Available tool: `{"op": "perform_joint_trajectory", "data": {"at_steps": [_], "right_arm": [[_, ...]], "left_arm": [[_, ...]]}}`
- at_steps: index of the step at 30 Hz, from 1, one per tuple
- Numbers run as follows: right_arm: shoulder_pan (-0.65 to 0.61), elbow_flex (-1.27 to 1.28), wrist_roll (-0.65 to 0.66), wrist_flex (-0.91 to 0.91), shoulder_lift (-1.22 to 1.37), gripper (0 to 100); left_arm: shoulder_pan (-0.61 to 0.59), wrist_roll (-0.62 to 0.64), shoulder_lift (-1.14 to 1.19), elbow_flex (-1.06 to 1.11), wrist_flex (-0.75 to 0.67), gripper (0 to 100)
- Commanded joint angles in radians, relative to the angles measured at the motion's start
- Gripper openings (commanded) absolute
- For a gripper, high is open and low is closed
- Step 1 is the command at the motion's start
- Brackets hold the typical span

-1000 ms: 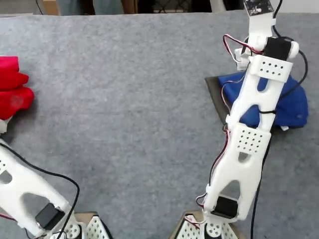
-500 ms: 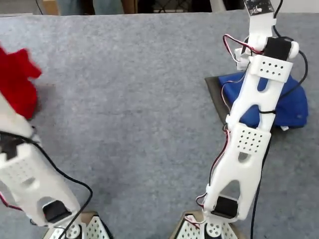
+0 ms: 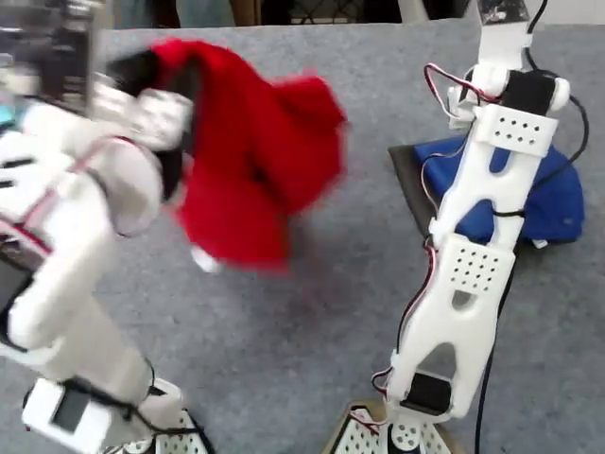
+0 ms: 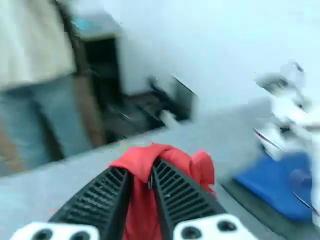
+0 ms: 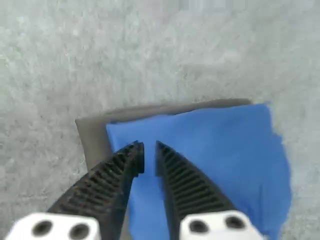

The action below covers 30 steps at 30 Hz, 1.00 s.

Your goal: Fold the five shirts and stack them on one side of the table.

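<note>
- Red shirt (image 3: pixel 250 161): soft, light knit, bunched and hanging in the air well apart from the blue shirt (image 3: pixel 558 203), on its left-arm side. No part of it looks flat on the desk (image 3: pixel 284 359).
- Left gripper (image 4: pixel 141 169): clenched on a fold of the red shirt. Cloth bulges past both fingertips and the rest drapes below the grip.
- Handling, my judgement: limp, no stiffness, will not keep its shape from 1 pinch. It will sag and swing and could slide through ribbed pads if held by a thin layer. Better holds are a shoulder seam, the collar or the hem, with 2 grips to spread it.
- Blue shirt: folded, lying on a darker grey shirt (image 5: pixel 92 135) whose edge shows beyond it. This is the stack, 2 shirts visible.
- Right gripper (image 5: pixel 148 148): poised over the blue shirt near the edge that borders the grey one, fingers drawn nearly together, grasping nothing. I cannot tell whether the tips touch the cloth.
</note>
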Motion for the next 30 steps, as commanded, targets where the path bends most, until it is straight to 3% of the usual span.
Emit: {"op": "perform_joint_trajectory", "data": {"at_steps": [1,7,9,13,15,19,23,30], "right_arm": [[0.0,-0.045,-0.008,0.006,-0.11,15.5],[-0.006,-0.042,-0.008,0.006,-0.183,32.3],[-0.023,-0.042,-0.006,0.006,-0.2,32.8],[-0.094,0.002,-0.006,0.006,-0.242,32.8],[-0.15,0.062,-0.008,0.008,-0.277,32.8],[-0.276,0.289,-0.008,0.008,-0.387,32.8],[-0.408,0.63,0.0,0.006,-0.539,32.8],[-0.634,1.236,0.126,0.005,-0.814,32.8]], "left_arm": [[0.038,0.038,-0.101,0.156,-0.002,3],[-0.16,0.034,-0.181,0.414,-0.002,3],[-0.225,0.017,-0.186,0.541,-0.002,3],[-0.331,-0.135,-0.166,0.898,-0.048,3],[-0.4,-0.18,-0.147,1.116,-0.183,3],[-0.587,-0.196,-0.124,1.5,-0.595,3],[-0.719,-0.196,-0.115,1.759,-0.968,3],[-0.877,-0.198,-0.115,1.98,-1.283,3]]}}
